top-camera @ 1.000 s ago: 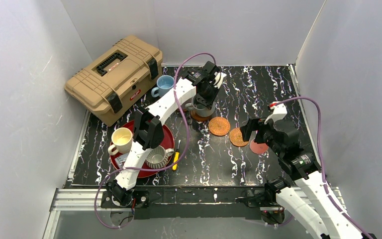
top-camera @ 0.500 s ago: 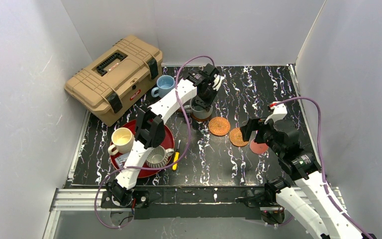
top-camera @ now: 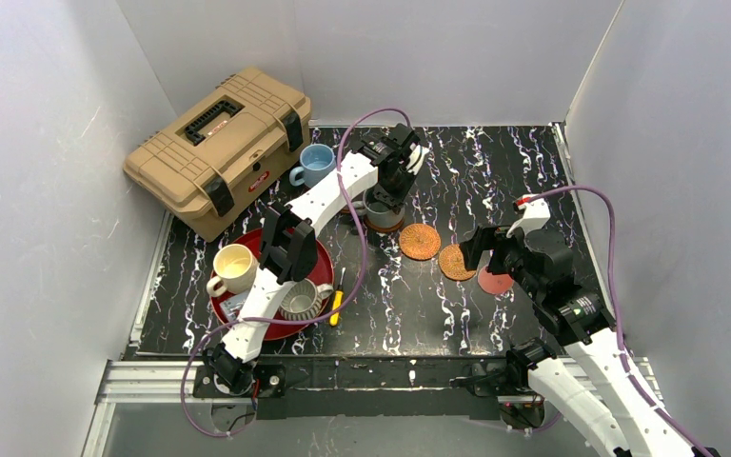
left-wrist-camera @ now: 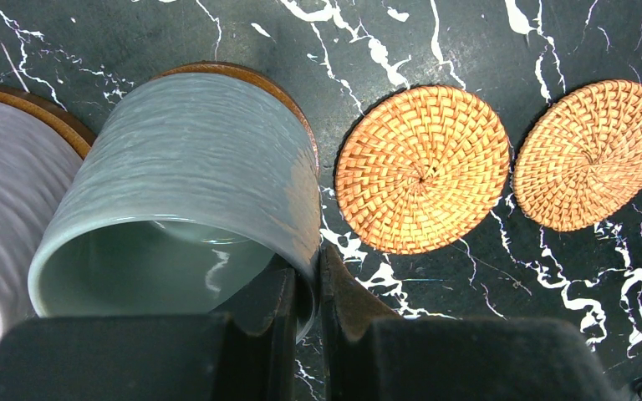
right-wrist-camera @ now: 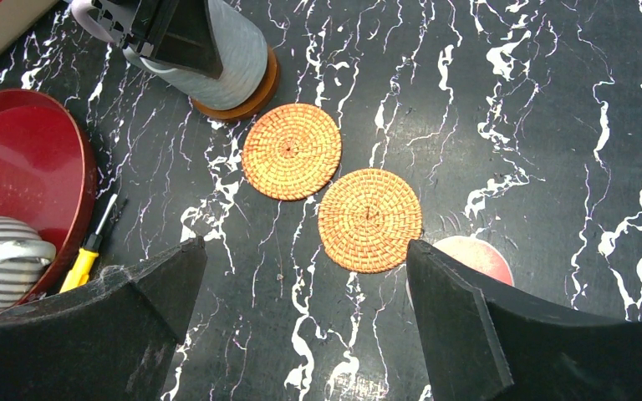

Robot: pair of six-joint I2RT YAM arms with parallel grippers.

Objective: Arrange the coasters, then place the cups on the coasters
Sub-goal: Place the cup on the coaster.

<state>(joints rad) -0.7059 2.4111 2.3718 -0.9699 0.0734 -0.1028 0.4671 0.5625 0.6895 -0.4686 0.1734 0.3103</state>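
The grey-green mug (left-wrist-camera: 184, 159), on a wooden coaster (left-wrist-camera: 251, 73), is clamped by the left gripper (left-wrist-camera: 305, 288). The right gripper (right-wrist-camera: 301, 284) is held with jaws open.

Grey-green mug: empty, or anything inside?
Empty: the left wrist view looks into the grey-green mug and shows only bare glaze.
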